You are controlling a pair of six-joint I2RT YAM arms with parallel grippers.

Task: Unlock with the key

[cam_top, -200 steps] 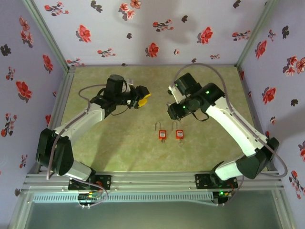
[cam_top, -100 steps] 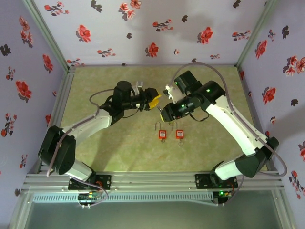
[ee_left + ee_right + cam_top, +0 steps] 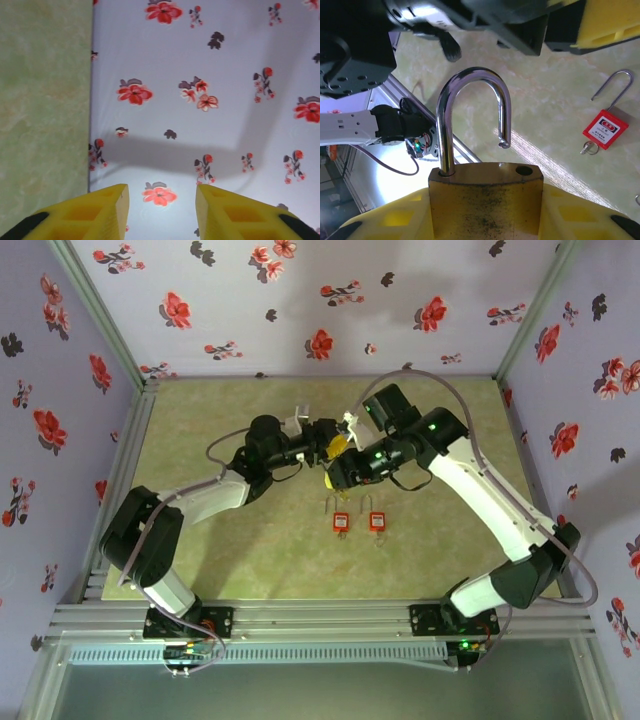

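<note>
My right gripper [image 3: 486, 222] is shut on a worn brass padlock [image 3: 485, 197], its yellow fingers [image 3: 580, 210] pressing both sides of the body. The steel shackle [image 3: 470, 100] stands up with its free end lifted out of its hole. My left gripper [image 3: 161, 192] is open, its yellow fingers [image 3: 100, 210] apart with nothing between them, facing the flowered wall. From above, the left gripper [image 3: 335, 443] and the right gripper [image 3: 338, 472] are close together over the middle of the table. The key is hidden.
Two small red padlocks [image 3: 341, 522] [image 3: 377, 521] lie on the green table [image 3: 220, 560] just in front of the grippers; one of them [image 3: 605, 127] lies to the right below the brass padlock. Flowered walls [image 3: 300, 300] enclose the table on three sides.
The left arm has swung right and brought its gripper up against the right gripper, its fingers a little closer together. The right gripper has shifted slightly left with the padlock.
</note>
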